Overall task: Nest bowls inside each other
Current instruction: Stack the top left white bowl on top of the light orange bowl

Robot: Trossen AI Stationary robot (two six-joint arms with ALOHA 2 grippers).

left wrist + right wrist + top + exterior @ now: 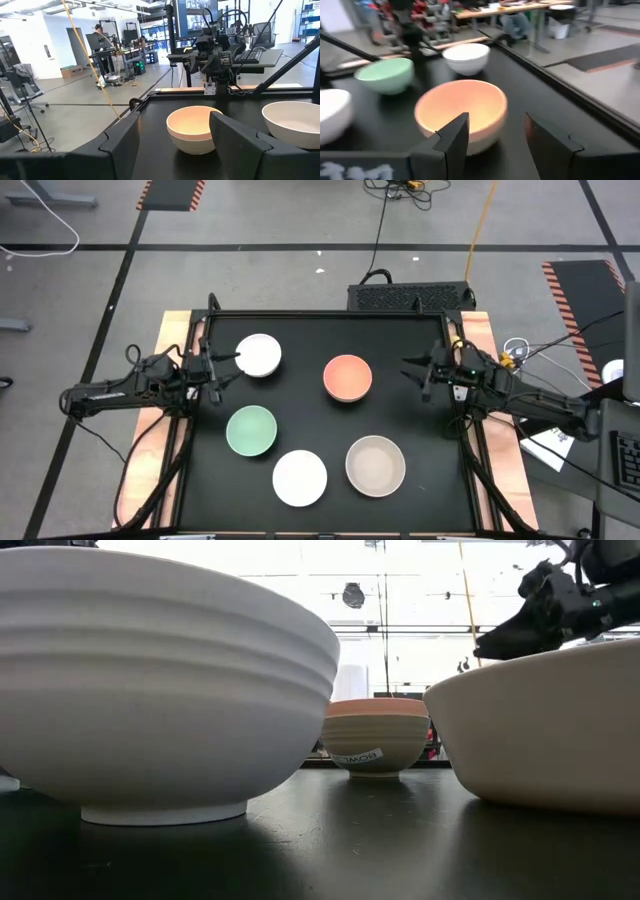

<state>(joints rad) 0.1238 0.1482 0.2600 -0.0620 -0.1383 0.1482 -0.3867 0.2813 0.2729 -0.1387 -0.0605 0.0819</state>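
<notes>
Six bowls show on the black table (330, 330), the orange-coral one nested in a beige-white one, the others separate, none touching.

- White bowl (259, 355) at 11 o'clock, just beside the left gripper (226, 364).
- Orange-coral bowl (348, 377) at 1 o'clock, between table centre and the right gripper (411, 368).
- Mint green bowl (251, 430) at 8 o'clock.
- Second white bowl (300, 477) at 6 o'clock.
- Beige bowl (376, 465) at 5 o'clock, looks a bit bigger than the others.

Left gripper sits at 9 o'clock on the table edge, fingers spread, grasping nothing, tips aimed at the white bowl but apart from it. Right gripper at 3 o'clock, fingers parted, also empty; its wrist view has the orange-coral bowl dead ahead past the fingers, near but no contact.

Low view: second white bowl and beige bowl fill the foreground, orange-coral bowl upright between them farther back.
</notes>
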